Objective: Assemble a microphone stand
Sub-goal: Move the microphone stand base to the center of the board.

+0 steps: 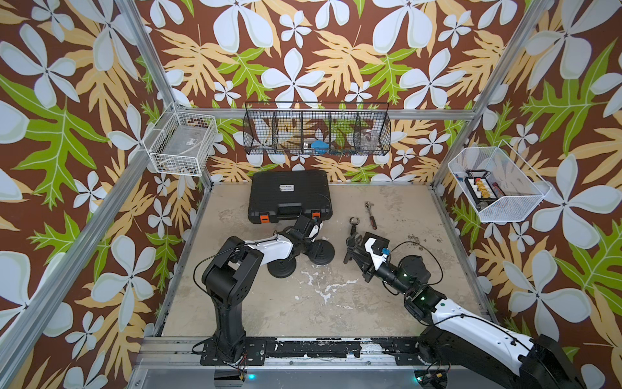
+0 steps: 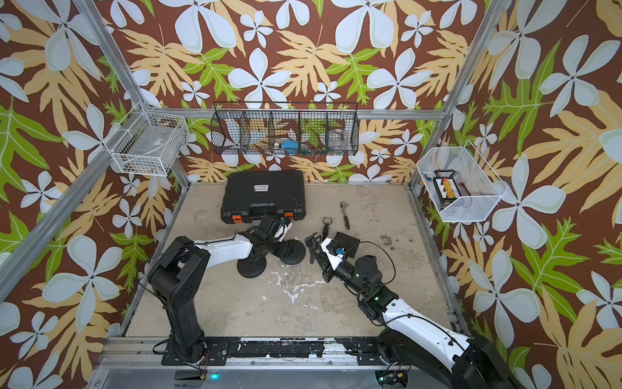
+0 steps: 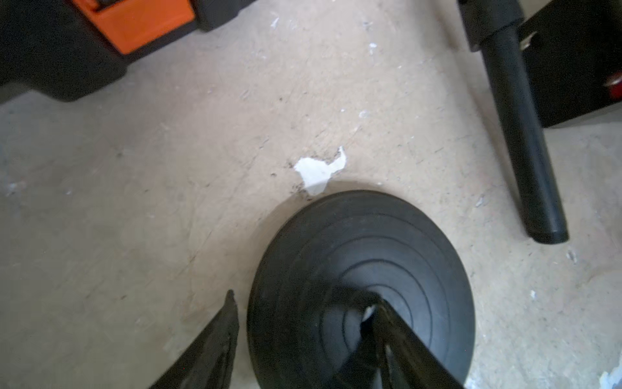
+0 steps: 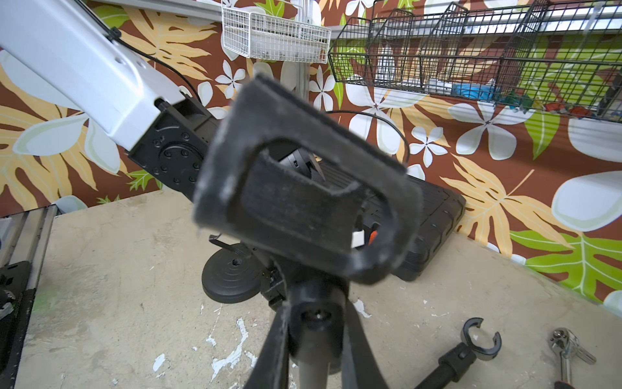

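Black plastic made up the big case point(image 1: 290, 195) with orange clips at the back of the table point(image 1: 319, 310), and everything else sat near it. Just in front of the case lay two round feet for the stand, side by side and very close; I could not tell if they touched. The left gripper point(image 3: 303, 298) hung over the base point(image 1: 324, 252) nearer the case's right corner. Its fingers point(image 3: 208, 347) were spread apart. One was just beside the rim of that base, with a little gap, and one was over its middle. The other base point(image 1: 282, 266) lay partly under the left arm point(image 1: 269, 247), a bit farther from the case. In front of the case's right corner, the right gripper point(image 4: 316, 313) was squeezed tight on a pole with a clip point(image 4: 303, 208) on top. It held the pole about upright, up off the table. A second pole point(image 4: 454, 359) with a ring on its end lay flat to the right of the case. A wrench point(image 1: 371, 215) lay just past it, also to the right of the case.
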`<action>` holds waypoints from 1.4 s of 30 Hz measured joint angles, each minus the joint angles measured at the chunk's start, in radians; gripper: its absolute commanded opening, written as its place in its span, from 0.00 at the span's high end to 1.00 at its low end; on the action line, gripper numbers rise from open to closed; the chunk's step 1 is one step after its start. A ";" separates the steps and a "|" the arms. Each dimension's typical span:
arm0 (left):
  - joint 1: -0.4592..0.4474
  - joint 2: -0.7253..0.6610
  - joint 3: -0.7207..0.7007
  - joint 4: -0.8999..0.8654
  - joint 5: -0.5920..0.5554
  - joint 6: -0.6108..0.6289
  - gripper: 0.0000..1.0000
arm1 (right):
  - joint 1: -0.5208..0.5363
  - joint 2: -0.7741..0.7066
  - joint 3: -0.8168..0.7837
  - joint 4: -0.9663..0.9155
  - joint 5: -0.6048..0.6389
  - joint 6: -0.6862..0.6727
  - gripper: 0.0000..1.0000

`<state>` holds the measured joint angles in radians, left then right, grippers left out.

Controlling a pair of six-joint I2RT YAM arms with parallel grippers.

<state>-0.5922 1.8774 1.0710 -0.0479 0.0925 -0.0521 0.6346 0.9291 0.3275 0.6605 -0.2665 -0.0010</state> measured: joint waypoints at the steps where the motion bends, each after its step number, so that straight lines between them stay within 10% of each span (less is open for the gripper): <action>1: -0.010 0.000 -0.010 0.017 0.000 -0.001 0.35 | 0.000 0.001 0.000 0.000 -0.006 0.000 0.97; 25: -0.044 -0.254 -0.181 0.078 0.198 -0.079 0.32 | 0.000 0.041 -0.027 0.093 -0.045 -0.032 0.95; 42: -0.042 -0.666 -0.684 0.541 0.089 -0.171 0.33 | 0.002 0.237 0.008 0.215 -0.071 -0.028 0.99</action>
<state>-0.6338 1.2110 0.3866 0.4931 0.1818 -0.2226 0.6361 1.1664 0.3351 0.8757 -0.3378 -0.0292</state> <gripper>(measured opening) 0.679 0.194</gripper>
